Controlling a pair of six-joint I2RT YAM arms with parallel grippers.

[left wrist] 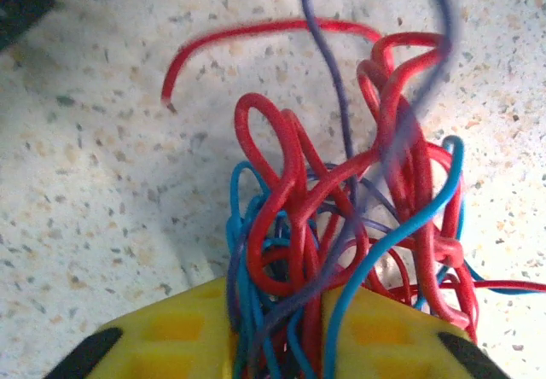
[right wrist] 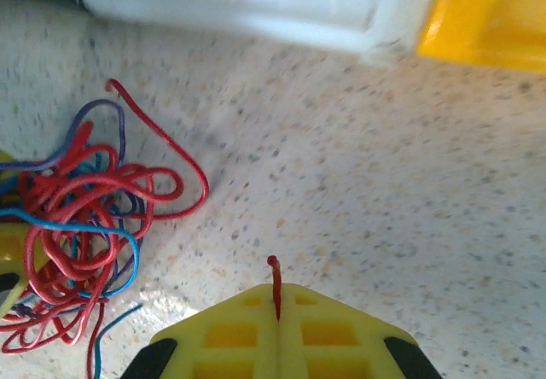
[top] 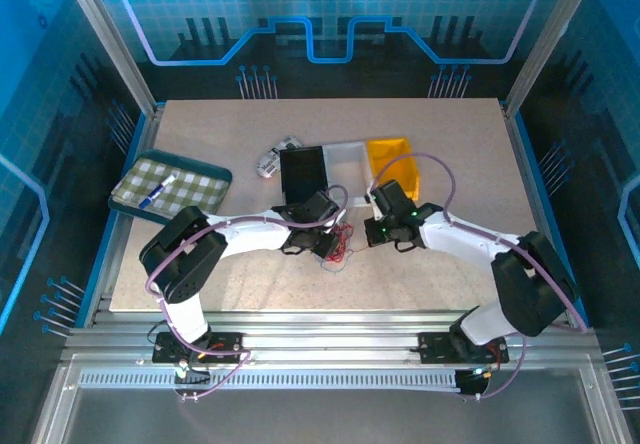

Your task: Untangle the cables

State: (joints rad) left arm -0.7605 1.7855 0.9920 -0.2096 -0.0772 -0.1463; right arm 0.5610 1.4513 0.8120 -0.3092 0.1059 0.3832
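Both arm bases sit at the near edge of the table point(top: 250, 284), with bare speckled top open on either side of them and along the front.

At the left edge lies a teal tray point(top: 222, 177) holding a checked cloth point(top: 170, 186) with a marker point(top: 160, 192) on it. Toward the middle back, a black bin point(top: 303, 174), a white bin point(top: 345, 154) and a yellow bin point(top: 395, 159) stand side by side; their contents cannot be made out.

Just in front of the bins, the cables point(top: 342, 246) lie on the table in a red, blue and dark tangle between the two grippers.

The left gripper point(left wrist: 277, 345) is clamped on the tangle, strands bunched between its yellow fingers point(left wrist: 171, 336). The right gripper point(right wrist: 277, 311), just beside the tangle point(right wrist: 77, 225), has its pads pressed together, pinching one red cable point(right wrist: 274, 276) whose end sticks up between them.
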